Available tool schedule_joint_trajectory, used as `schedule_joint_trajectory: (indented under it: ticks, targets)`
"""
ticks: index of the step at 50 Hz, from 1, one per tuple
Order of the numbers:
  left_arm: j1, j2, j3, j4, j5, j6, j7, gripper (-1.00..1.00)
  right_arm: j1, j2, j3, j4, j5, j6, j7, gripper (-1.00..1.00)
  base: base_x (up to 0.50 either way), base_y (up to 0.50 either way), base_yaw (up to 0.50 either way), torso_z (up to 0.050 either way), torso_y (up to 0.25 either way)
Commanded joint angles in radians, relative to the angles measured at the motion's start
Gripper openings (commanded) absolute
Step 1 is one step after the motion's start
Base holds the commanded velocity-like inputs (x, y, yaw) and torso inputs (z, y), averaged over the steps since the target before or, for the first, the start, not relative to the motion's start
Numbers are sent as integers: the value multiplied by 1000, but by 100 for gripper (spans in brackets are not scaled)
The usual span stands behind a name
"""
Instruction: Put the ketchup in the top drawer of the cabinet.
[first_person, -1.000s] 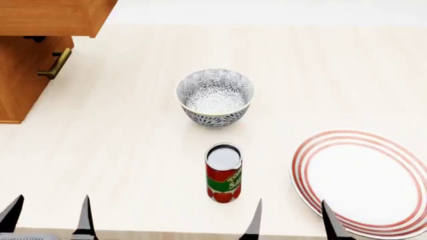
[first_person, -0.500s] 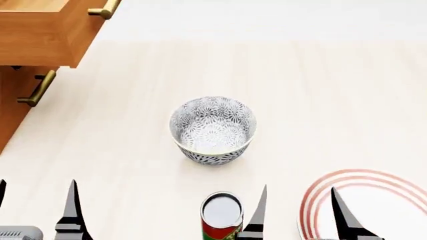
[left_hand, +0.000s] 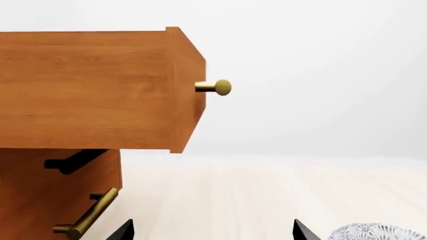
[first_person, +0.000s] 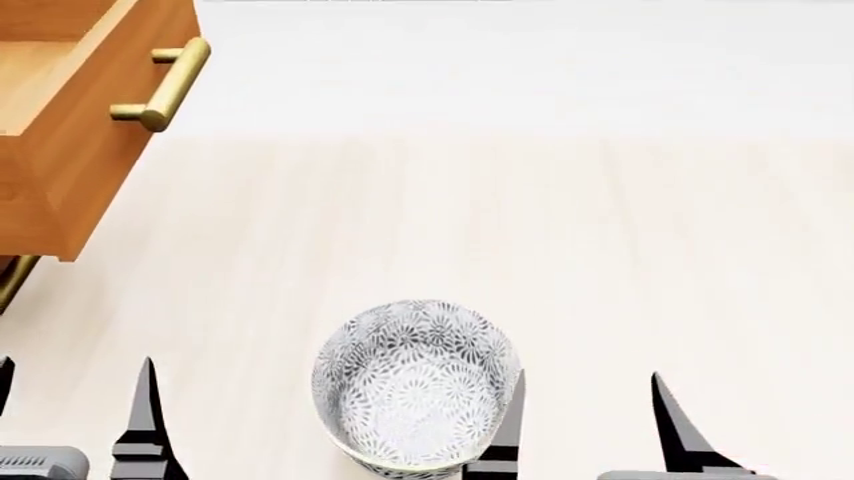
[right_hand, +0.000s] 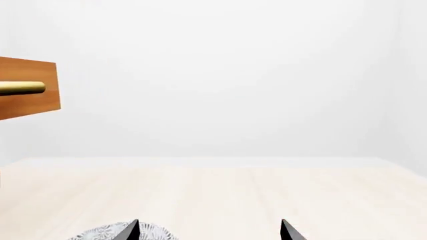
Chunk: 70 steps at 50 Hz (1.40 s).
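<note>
The ketchup is out of view in every frame. The top drawer (first_person: 74, 180) stands pulled out at the head view's upper left, its inside showing past the brass bar handle (first_person: 163, 85). From the left wrist view the drawer (left_hand: 87, 90) juts out over the cabinet (left_hand: 40, 200). Low in the head view my left gripper (first_person: 74, 405) and right gripper (first_person: 587, 405) both hang open with nothing between their fingers. The right one's inner finger overlaps the bowl's edge in the picture.
A grey-white patterned bowl (first_person: 416, 385) stands on the pale wooden table (first_person: 534, 220) between my two grippers. The lower drawer's brass handle (left_hand: 87, 220) shows under the open drawer. The bowl's rim (right_hand: 100, 234) peeks in beside the right gripper (right_hand: 209, 231).
The head view has shifted toward the far side of the table. The ketchup can and the striped plate have slid out at the bottom, the bowl has dropped low, and the drawer's open inside now shows.
</note>
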<state>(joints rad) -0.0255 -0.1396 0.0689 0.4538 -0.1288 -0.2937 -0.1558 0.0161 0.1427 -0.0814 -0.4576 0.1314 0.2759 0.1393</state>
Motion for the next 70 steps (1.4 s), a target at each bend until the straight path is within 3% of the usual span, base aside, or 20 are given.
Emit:
schedule_joint_trajectory:
  ticks: [1, 7, 47, 54, 56, 70]
  targets:
    - [-3, -10, 8, -7, -9, 0, -10, 100, -1, 7, -12, 22, 4, -22, 8, 100, 449, 0, 0, 0, 0]
    - [-12, -11, 15, -14, -11, -4, -17, 100, 4, 11, 0, 17, 35, -8, 9, 100, 0, 25, 0, 0, 3]
    - [-14, -35, 40, -27, -37, 12, -44, 100, 5, 35, -21, 50, 52, -40, 39, 100, 0, 500, 0, 0, 0]
    - [-17, -39, 44, -30, -42, 9, -49, 100, 22, 43, -24, 19, 58, 14, 55, 100, 0, 491, 0, 0, 0]
    - [-19, -40, 45, -28, -42, 7, -51, 100, 9, 39, -20, 61, 65, -48, 39, 100, 0, 0, 0, 0, 0]
    - [-19, -49, 51, -27, -49, 9, -60, 100, 8, 46, -30, 53, 69, -33, 54, 100, 0, -71, 0, 0, 0]
